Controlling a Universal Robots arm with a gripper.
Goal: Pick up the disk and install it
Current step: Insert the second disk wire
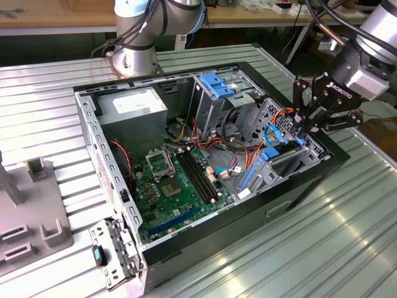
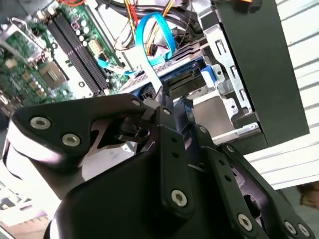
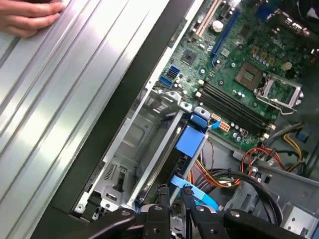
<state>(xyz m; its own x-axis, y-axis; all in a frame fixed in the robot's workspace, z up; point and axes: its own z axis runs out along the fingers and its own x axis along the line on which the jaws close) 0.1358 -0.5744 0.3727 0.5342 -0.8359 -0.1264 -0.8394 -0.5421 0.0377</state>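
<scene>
The disk (image 1: 286, 158) stands edge-on and slanted in the drive bay at the exterior view's right side of the open computer case (image 1: 186, 248), with a blue tab (image 1: 268, 154) at its inner end. In the first wrist view its dark edge (image 3: 170, 164) runs down from the blue tab (image 3: 191, 139) to between my fingertips. My gripper (image 1: 305, 127) hangs over the bay's outer end. Its fingers are drawn close together on the disk's edge, as seen in both wrist views (image 3: 173, 191) (image 2: 174, 97). A blue ribbon cable (image 2: 157, 37) loops just beside the bay.
Inside the case lie the green motherboard (image 1: 180, 186), a grey power supply box (image 1: 133, 108) and an upper cage with blue tabs (image 1: 220, 87). Loose wires (image 1: 248, 155) crowd the bay. A person's hand (image 3: 30, 17) rests on the ribbed metal table (image 1: 347, 236). A grey fixture (image 1: 31, 211) stands at the exterior view's left.
</scene>
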